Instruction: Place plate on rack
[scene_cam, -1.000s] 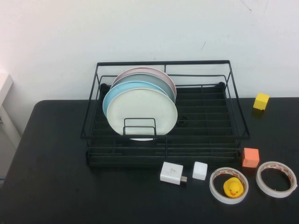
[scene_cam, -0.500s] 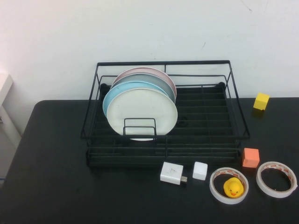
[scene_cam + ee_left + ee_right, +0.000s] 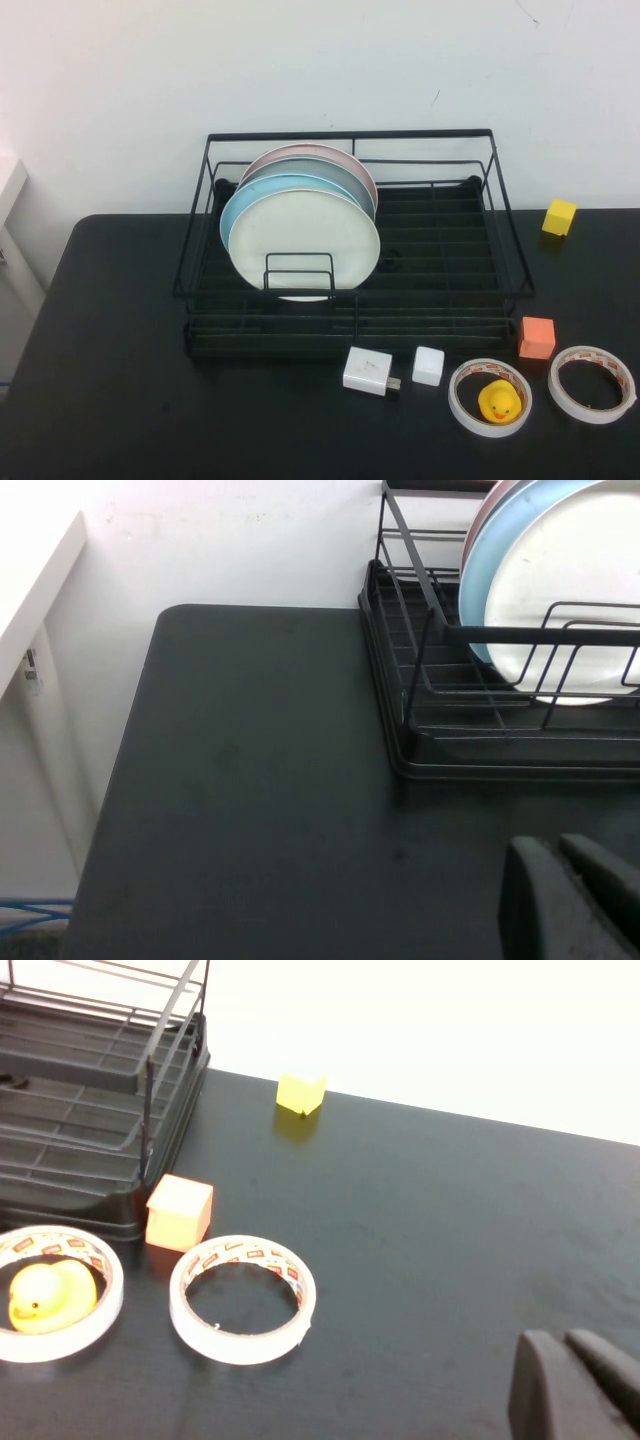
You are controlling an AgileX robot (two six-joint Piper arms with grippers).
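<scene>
The black wire rack [image 3: 350, 134] stands at the back middle of the black table. The white plate [image 3: 305, 240] stands on edge in it, foremost in a row, behind the small wire loop divider [image 3: 299, 272]. A light blue plate [image 3: 240, 205], a grey-blue one and a pink plate [image 3: 300, 151] stand behind it. The left wrist view shows the rack [image 3: 420, 750] and white plate [image 3: 575, 590]. My left gripper [image 3: 556, 848] is shut and empty over bare table left of the rack. My right gripper [image 3: 562, 1342] is shut and empty, right of the rack [image 3: 90, 1110]. Neither gripper shows in the high view.
In front of the rack lie a white charger [image 3: 368, 370], a white cube [image 3: 428, 365], a tape roll [image 3: 457, 400] around a yellow duck [image 3: 499, 401], a second tape roll [image 3: 592, 384] and an orange cube [image 3: 536, 337]. A yellow cube [image 3: 559, 216] sits far right.
</scene>
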